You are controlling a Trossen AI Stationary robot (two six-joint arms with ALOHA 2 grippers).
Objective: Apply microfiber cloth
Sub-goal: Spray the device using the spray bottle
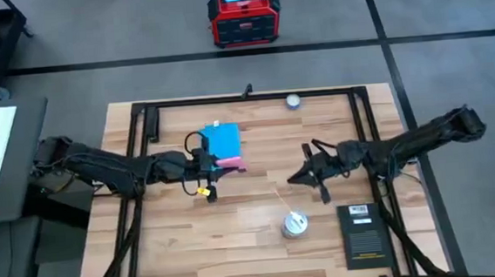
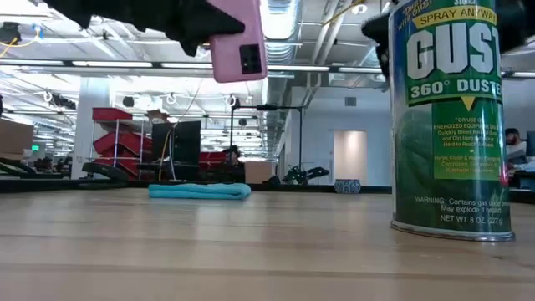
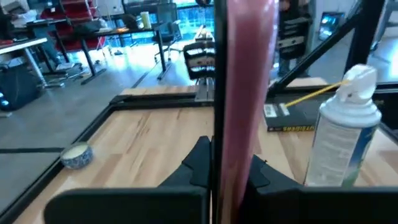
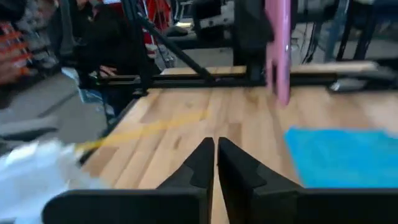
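My left gripper (image 1: 211, 165) holds the pink-backed phone (image 1: 232, 163) in the air just near of the microfiber cloth (image 1: 221, 140). The cloth, bright blue, lies flat on the table (image 1: 237, 244); it also shows in the low view (image 2: 199, 191) and the right wrist view (image 4: 342, 155). The phone (image 2: 238, 38) hangs high above the table. My right gripper (image 4: 216, 163) is shut and holds nothing, right of centre (image 1: 298, 177), pointing toward the phone (image 4: 278, 50). My left gripper pinches the phone between its two fingers, one finger (image 3: 199, 163) on the dark screen side and the other on the pink back (image 3: 244, 163). The fingers come level from the table's left. The phone is lifted clear, faces upright, pink back toward the near edge.
A green and white duster can (image 1: 295, 224) with a yellow straw stands near the front, right of centre. A black booklet (image 1: 363, 233) lies at the front right. A small bowl (image 1: 293, 101) sits at the far edge. A black frame (image 1: 253, 98) rims the table.
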